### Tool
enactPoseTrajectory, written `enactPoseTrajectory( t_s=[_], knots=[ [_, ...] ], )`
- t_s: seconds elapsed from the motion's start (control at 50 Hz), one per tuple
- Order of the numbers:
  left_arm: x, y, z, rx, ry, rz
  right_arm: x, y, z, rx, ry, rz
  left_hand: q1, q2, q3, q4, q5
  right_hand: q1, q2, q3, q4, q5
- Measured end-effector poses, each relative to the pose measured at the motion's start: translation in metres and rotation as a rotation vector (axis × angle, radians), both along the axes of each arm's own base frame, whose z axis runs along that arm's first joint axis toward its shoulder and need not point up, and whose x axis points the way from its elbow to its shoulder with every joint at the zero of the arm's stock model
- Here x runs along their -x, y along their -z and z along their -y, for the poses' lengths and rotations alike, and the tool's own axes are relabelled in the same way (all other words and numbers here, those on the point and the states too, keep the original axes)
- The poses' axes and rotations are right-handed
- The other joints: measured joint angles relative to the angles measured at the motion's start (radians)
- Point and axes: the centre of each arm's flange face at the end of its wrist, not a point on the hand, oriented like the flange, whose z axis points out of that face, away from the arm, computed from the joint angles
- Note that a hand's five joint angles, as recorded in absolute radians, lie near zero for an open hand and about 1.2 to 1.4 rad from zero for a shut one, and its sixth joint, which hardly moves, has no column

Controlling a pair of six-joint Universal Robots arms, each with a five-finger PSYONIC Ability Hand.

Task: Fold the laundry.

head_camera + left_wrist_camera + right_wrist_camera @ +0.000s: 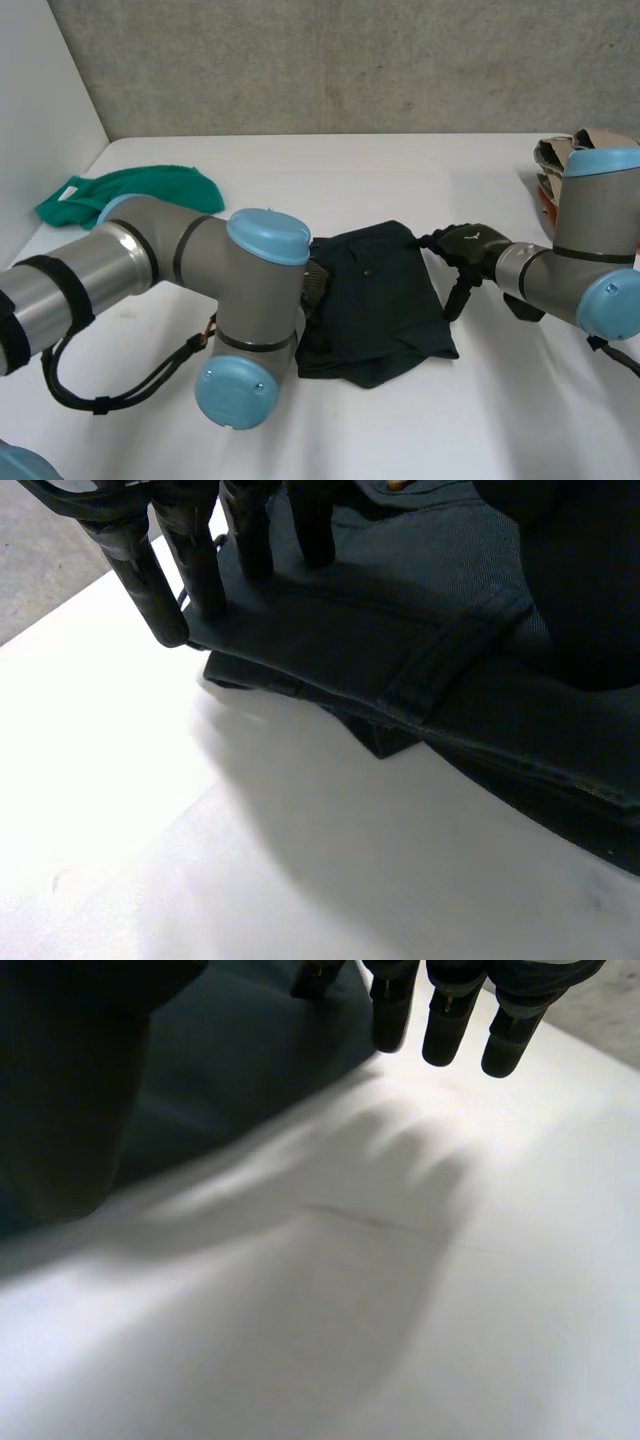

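Observation:
A folded dark navy garment (pixel 375 300) lies in the middle of the white table (pixel 330 170). My left hand (pixel 314 283) rests at its left edge. In the left wrist view its straight fingers (pixel 205 565) press on the folded garment (pixel 420 650) near the edge, where a seam and a pocket show. My right hand (pixel 466 252) hovers just off the garment's right edge. Its fingers (pixel 445 1020) are straight, above bare table, and hold nothing; the dark garment (pixel 220 1070) lies beside them.
A green cloth (pixel 130 193) lies crumpled at the table's far left, by the white wall. More laundry lies at the far right edge. My left arm's wrist (pixel 240 320) hangs over the table in front of the garment.

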Motion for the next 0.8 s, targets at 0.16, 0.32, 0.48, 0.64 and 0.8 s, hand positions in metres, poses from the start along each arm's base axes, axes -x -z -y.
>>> enactPoseTrajectory(
  t_s=[0.16, 0.32, 0.48, 0.64, 0.8],
  knots=[
    [0.000, -0.060, -0.001, 0.106, 0.035, -0.137, -0.007, -0.032, -0.010, 0.181, -0.009, -0.058, -0.046, -0.050, -0.032, -0.033, -0.013, -0.004, 0.000, 0.000, 0.000, 0.000],
    [0.001, -0.132, -0.011, 0.275, 0.167, -0.349, -0.021, -0.067, -0.070, 0.354, -0.062, 0.000, -0.046, -0.054, -0.032, -0.041, -0.017, -0.003, 0.000, 0.000, 0.000, 0.000],
    [-0.006, -0.163, -0.015, 0.277, 0.356, -0.433, -0.024, -0.034, -0.137, 0.329, -0.146, 0.009, -0.046, -0.056, -0.032, -0.041, -0.018, -0.004, 0.000, 0.000, 0.000, 0.000],
    [-0.014, -0.172, -0.031, 0.156, 0.549, -0.477, -0.027, 0.012, -0.161, 0.352, -0.189, 0.032, -0.046, -0.056, -0.032, -0.041, -0.017, -0.003, 0.000, 0.000, 0.000, 0.000],
    [-0.016, -0.168, -0.042, 0.109, 0.591, -0.484, -0.040, 0.038, -0.135, 0.467, -0.144, 0.060, -0.046, -0.056, -0.032, -0.041, -0.017, -0.003, 0.000, 0.000, 0.000, 0.000]
  ],
)
